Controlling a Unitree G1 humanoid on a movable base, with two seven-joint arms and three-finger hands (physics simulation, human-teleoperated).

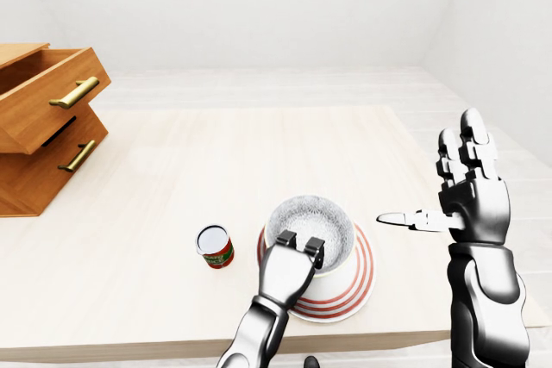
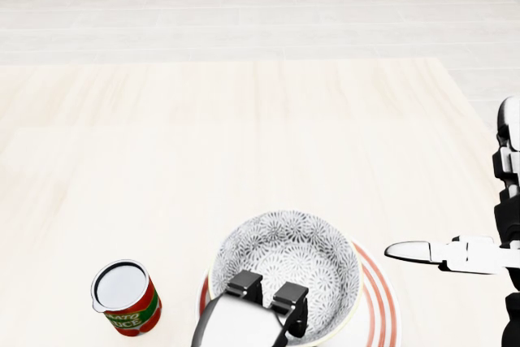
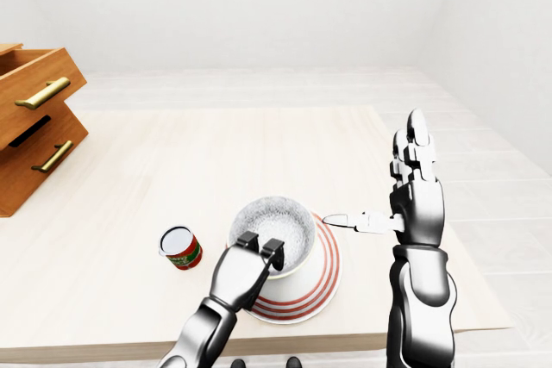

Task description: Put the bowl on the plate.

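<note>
The grey-patterned bowl [image 2: 286,259] rests within the white plate with red rings [image 2: 380,302], low in the head view. My left hand [image 2: 266,290] comes up from the bottom edge. Its fingers [image 2: 244,284] hook over the bowl's lower rim, shut on it, and the hand covers the plate's lower left part. In the left-eye view the bowl [image 1: 310,220] sits on the plate [image 1: 355,277] slightly toward its upper left. My right hand [image 1: 444,197] is held upright and open to the right of the plate, thumb pointing at the bowl, touching nothing.
A red tomato sauce can [image 2: 125,297] stands upright left of the bowl, apart from it. A wooden cabinet with an open top drawer [image 1: 45,96] sits at the table's left. The light wood table [image 1: 216,152] ends just below the plate.
</note>
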